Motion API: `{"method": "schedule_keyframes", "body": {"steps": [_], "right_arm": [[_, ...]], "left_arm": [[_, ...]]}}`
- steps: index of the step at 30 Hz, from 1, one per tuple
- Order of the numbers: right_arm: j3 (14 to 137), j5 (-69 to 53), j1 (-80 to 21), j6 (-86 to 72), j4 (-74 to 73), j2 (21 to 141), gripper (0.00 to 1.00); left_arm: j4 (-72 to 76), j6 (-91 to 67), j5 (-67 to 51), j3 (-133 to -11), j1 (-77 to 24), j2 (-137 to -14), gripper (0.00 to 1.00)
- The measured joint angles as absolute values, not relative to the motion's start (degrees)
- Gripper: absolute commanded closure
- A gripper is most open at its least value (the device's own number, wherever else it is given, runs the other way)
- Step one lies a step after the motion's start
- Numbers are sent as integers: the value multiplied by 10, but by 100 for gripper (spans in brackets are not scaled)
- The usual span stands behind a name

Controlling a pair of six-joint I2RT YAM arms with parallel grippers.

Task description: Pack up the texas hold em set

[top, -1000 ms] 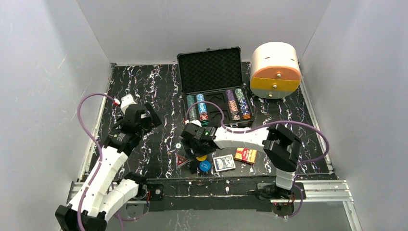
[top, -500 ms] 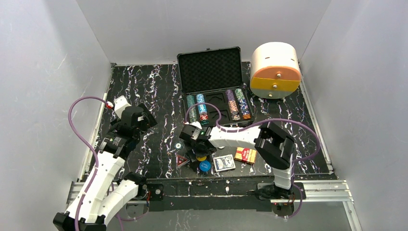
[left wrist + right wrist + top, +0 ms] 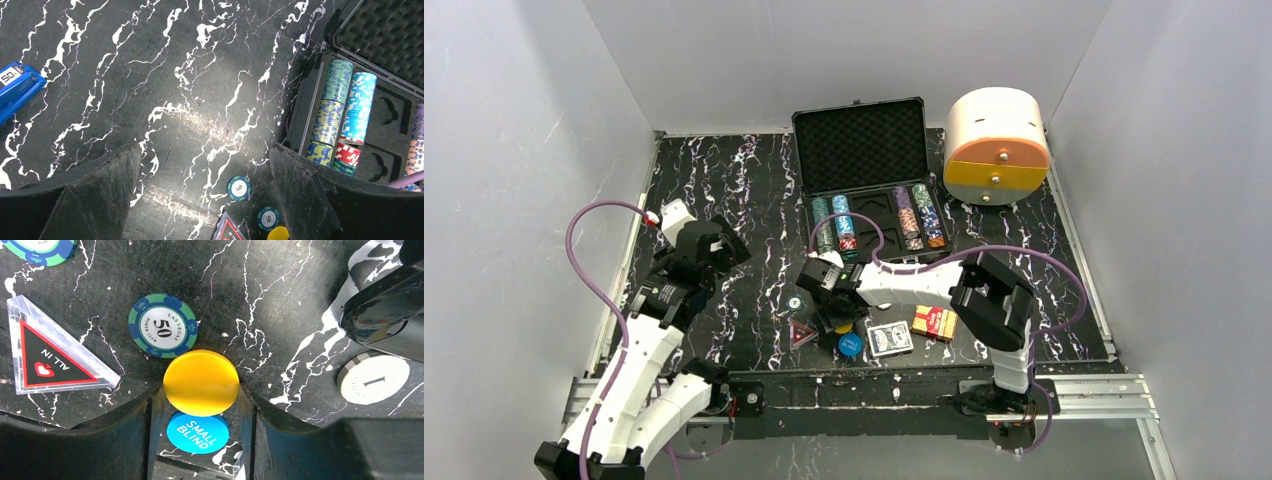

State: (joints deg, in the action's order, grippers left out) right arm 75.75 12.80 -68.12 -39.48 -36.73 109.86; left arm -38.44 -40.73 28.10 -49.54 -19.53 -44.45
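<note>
right gripper [image 3: 200,395] is low over the table [image 3: 724,180], just in front of the briefcase [image 3: 860,150]. jaws look clenched on the rim of the yellow button [image 3: 201,380].

risks as i read it:
- the grip is on a thin edge only, so the button could tilt or pop out on the lift.
- small blind button [image 3: 197,432] sits between the fingers and the 50 chip [image 3: 162,325] is just beside the yellow one. either could get knocked further from the briefcase.
- purple cable [image 3: 406,179] drapes over the briefcase's front edge and could catch the chip rows [image 3: 843,222] when the arm swings in.

left gripper [image 3: 205,155] hangs off the briefcase's left-front corner, jaws released, nothing between them.

counts, all in front of the briefcase unless noted:
- 1 small blind button
- 2 decks: blue deck [image 3: 889,338], red deck [image 3: 935,323]
- 1 all-in triangle [image 3: 50,357]
- 1 yellow button
- 2 loose green chips: the 50 plus a second green chip [image 3: 238,188]
- 1 white chip [image 3: 372,380] marked 1, partly hidden
- 4 chip rows inside the briefcase, middle slots bare
- 1 blue tool [image 3: 15,90], well left of the briefcase
- 1 white-and-orange box [image 3: 996,145], just right of the briefcase
</note>
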Motion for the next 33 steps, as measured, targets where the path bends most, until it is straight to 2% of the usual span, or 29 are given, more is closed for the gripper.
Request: {"method": "schedule_keyframes", "body": {"steps": [6,10,14,17,24,33], "right_arm": [[755,152,-681,-399,-366,1080,54],[755,168,-669,-398,-371,1012,53],[757,174,-615,-385,-361,926,52],[773,181,-551,-365,-350,905,52],[875,211,-448,-296,-319,987,51],[922,217,-400,-249,-300,1084,49]], "left_arm": [[-384,-407,271,-495,-195,-445,2],[-382,-405,259,-495,-195,-446,2],[-375,-399,243,-495,-195,-447,2],[-366,-394,223,-495,-195,-452,2],[-344,-389,156,-495,-195,-483,2],[-328,-391,108,-487,-195,-490,2]]}}
